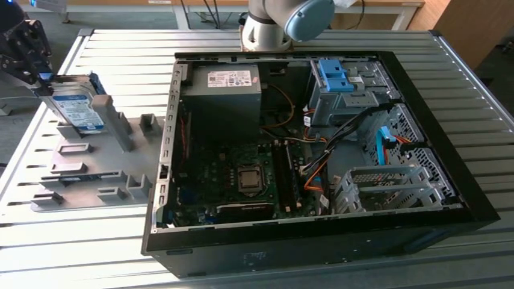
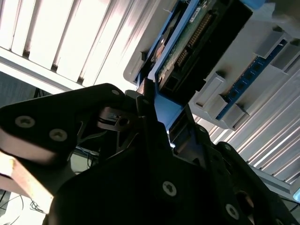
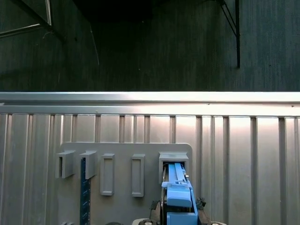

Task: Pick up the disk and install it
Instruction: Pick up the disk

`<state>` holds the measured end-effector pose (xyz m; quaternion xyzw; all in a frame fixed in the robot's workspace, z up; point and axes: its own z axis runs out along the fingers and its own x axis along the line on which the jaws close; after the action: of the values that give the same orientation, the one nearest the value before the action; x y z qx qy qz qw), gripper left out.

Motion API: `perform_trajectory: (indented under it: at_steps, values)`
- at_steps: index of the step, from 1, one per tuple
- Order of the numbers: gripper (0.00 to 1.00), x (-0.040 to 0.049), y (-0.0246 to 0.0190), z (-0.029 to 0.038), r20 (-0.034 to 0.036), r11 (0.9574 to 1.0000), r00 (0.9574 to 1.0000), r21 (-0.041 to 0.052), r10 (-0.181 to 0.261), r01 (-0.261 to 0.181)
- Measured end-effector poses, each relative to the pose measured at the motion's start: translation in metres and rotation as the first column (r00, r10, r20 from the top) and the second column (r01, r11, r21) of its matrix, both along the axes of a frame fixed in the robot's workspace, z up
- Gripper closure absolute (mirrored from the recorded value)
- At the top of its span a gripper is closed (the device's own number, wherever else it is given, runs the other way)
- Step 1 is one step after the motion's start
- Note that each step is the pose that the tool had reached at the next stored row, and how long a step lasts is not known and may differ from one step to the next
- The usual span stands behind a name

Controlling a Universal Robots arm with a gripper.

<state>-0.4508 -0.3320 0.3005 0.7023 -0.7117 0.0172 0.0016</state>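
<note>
Claw (image 1: 42,77) clamping the blue rail of the disk (image 1: 77,112), you are seeing it standing upright in the grey holder (image 1: 105,171).

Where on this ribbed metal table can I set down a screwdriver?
Bare ribbed table in front of the grey slotted fixture plate, and beyond it toward the arm's base. Crowded where the gripper grips the silver hard drive with blue rails and inside the black computer case.
</note>
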Motion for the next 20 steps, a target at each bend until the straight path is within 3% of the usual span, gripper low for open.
perform_trajectory:
  at_steps: [12,20]
  values:
    - [0.64,0.0000,0.0000,0.0003,0.0001,1.0000,1.0000,0.0001,-0.008,0.008]
    - [0.64,0.0000,0.0000,0.0110,0.0001,1.0000,1.0000,0.0013,-0.008,0.008]
